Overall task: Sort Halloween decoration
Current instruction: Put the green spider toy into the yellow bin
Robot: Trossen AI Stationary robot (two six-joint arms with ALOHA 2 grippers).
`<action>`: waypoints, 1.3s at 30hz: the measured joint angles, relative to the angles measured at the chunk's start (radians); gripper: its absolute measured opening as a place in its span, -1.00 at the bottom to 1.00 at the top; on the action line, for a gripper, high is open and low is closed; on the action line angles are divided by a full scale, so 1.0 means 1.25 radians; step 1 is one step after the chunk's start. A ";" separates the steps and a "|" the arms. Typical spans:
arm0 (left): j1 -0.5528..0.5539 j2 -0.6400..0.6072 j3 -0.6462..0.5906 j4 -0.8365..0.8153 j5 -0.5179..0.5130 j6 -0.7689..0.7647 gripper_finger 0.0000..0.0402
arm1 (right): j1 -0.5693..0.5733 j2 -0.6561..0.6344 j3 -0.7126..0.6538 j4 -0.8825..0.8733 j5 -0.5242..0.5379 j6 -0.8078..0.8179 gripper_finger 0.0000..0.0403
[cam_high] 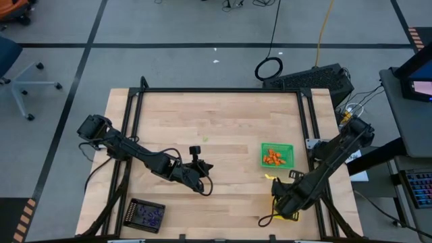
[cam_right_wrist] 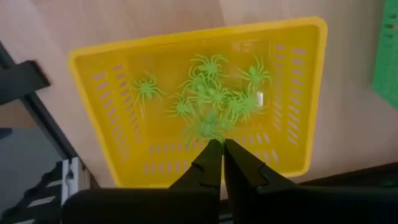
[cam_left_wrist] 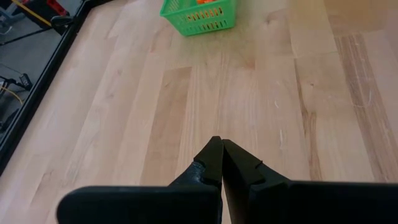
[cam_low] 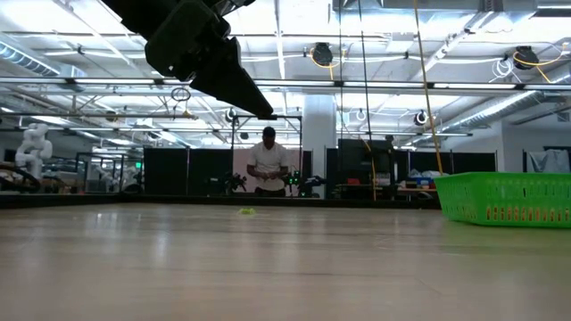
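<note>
A: Where was the remaining Halloween decoration seen?

B: One small lime-green trinket (cam_high: 206, 139) was seen lying loose on the bare wood just below the centre of the high view, well apart from every tray. In the low view it was picked out as a speck (cam_low: 246, 211) far back on the table (cam_high: 229, 115).

A: And which gripper was judged nearer?

B: The left gripper (cam_high: 206, 190), found lower centre-left in that view with its fingers pressed together and nothing pinched. The trinket was placed almost straight up the frame from its tip. The right gripper (cam_right_wrist: 222, 148), pressed shut on a green spider, was held over the yellow tray (cam_right_wrist: 298, 87) at the lower right, where green spiders (cam_right_wrist: 211, 93) were already gathered.

A: Was a long axis made out?

B: None could be told; the piece was too small. The other sorted pieces were noted in the green tray (cam_high: 277, 154) right of centre and the black tray (cam_high: 146, 215) at lower left
</note>
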 joint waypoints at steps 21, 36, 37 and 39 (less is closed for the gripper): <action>0.000 0.000 0.000 0.002 0.000 0.000 -0.96 | -0.035 0.022 0.000 -0.032 0.001 0.005 -0.44; 0.000 0.000 0.000 0.004 0.000 -0.002 -0.96 | -0.040 0.022 0.000 -0.070 -0.067 0.006 0.10; 0.000 0.000 0.000 0.005 -0.001 -0.002 -0.96 | -0.045 0.023 0.000 -0.083 -0.067 0.007 0.13; 0.000 0.000 0.000 0.008 0.000 -0.002 -0.96 | -0.052 0.029 0.000 -0.103 -0.066 0.008 0.18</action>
